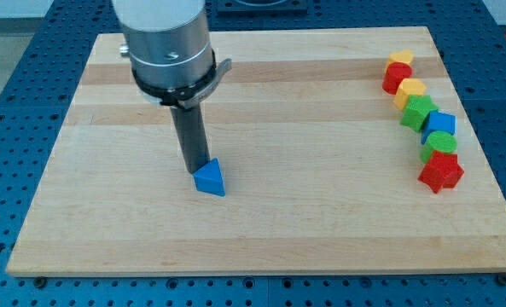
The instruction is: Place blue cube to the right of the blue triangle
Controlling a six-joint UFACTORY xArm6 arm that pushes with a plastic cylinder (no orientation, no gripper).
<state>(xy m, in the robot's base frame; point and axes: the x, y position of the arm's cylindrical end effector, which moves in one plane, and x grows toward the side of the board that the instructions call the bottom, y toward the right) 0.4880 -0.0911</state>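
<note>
The blue triangle (210,178) lies left of the board's middle. My tip (194,172) rests on the board just at the triangle's left upper edge, touching or almost touching it. The blue cube (441,124) sits far off at the view's right, inside a column of blocks, between a green block above it and another green block below it.
The column at the right edge holds, from top to bottom, a yellow block (400,58), a red block (395,78), a yellow block (411,89), a green block (418,112), a blue block, a green block (437,145) and a red star-like block (441,171). The wooden board (261,230) lies on a blue surface.
</note>
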